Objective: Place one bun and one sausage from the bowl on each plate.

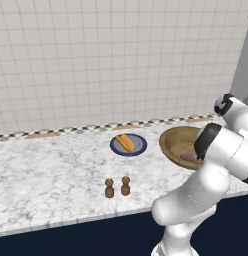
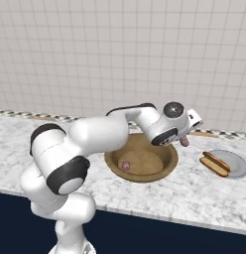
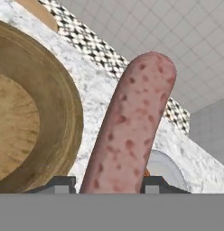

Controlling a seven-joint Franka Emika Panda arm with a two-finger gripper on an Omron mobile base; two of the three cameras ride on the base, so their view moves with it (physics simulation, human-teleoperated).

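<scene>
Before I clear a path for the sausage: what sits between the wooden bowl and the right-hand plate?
Bare marble counter, seen in the right base view between bowl and plate.

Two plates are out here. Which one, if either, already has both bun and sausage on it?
Neither yet: the grey plate right of the bowl holds a bun alone. The dark blue plate left of the bowl holds a bun alone.

Bare counter (image 2: 194, 191) lies between bowl (image 2: 167, 163) and seemingly occupied plate (image 2: 239, 166).
</scene>
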